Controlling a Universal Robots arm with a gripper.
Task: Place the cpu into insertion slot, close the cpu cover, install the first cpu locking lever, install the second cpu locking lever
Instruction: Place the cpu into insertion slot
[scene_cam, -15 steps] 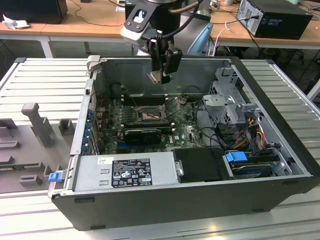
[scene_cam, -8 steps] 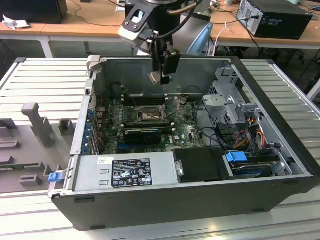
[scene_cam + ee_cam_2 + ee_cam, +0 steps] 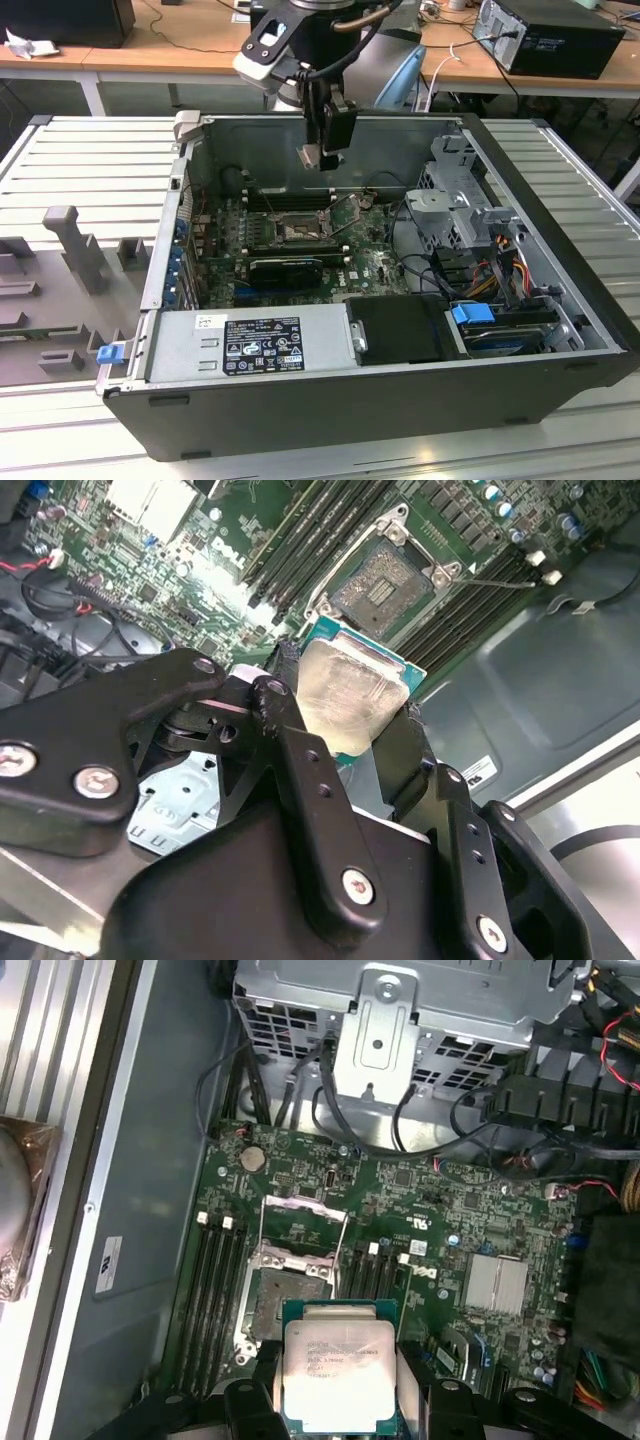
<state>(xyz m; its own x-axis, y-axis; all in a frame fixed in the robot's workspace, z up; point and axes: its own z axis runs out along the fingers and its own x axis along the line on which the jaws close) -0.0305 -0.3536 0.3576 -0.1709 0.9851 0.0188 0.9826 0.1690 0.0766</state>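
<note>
My gripper (image 3: 322,150) hangs over the open computer case, shut on the cpu (image 3: 310,157), a small square chip with a silvery top. In both wrist views the black fingers (image 3: 285,695) press on two opposite edges of the cpu (image 3: 345,695) (image 3: 335,1365). Below it on the green motherboard lies the insertion slot (image 3: 297,228) (image 3: 385,585) (image 3: 278,1300), open and with its pin field bare. The cpu cover (image 3: 303,1222) stands tilted up at one side of the slot. A thin wire locking lever (image 3: 500,580) sticks out beside the slot. The chip is clearly above the slot, not touching it.
Memory slots (image 3: 215,1280) flank the socket. A black card (image 3: 285,268) lies in front of it, then the grey power supply (image 3: 250,340). A metal drive cage (image 3: 460,195) with cables fills the exterior view's right. Case walls (image 3: 400,135) surround the board.
</note>
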